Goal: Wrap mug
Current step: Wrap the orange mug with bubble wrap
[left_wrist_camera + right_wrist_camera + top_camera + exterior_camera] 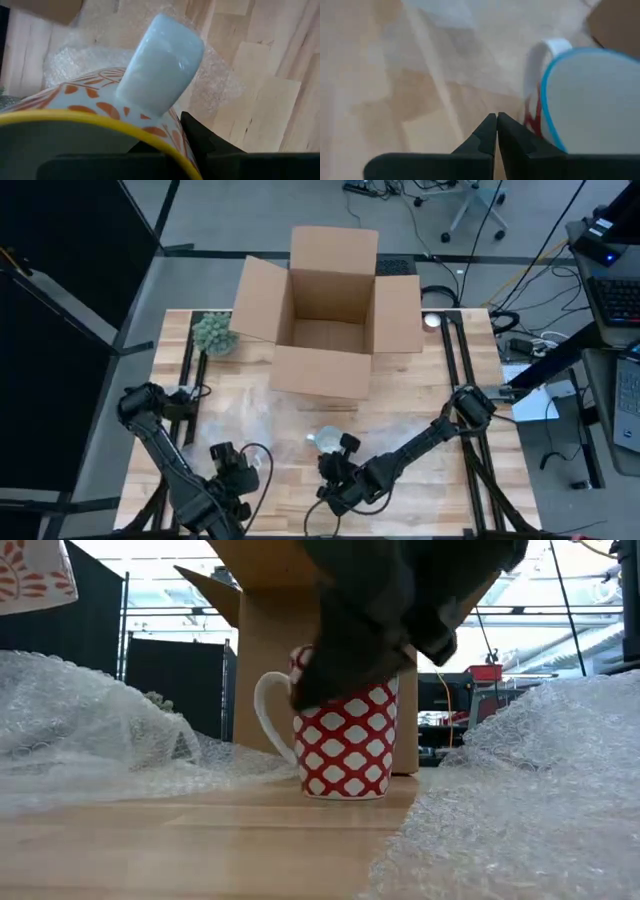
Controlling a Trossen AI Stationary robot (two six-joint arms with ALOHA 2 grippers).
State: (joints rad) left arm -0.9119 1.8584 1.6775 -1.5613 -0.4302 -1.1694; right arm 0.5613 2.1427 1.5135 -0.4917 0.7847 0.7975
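The red mug (345,745) stands upright on the bench (200,850), in front of the box (330,310), with bubble wrap (90,730) heaped on either side of it in the low view. The right hand (496,125) sits just beside the mug's blue rim with its fingers (482,135) pressed together on nothing. The left hand (235,475), further from the box and off to the mug's side, grips the yellow rim of an orange mug (75,107), whose pale handle shows in its wrist view.
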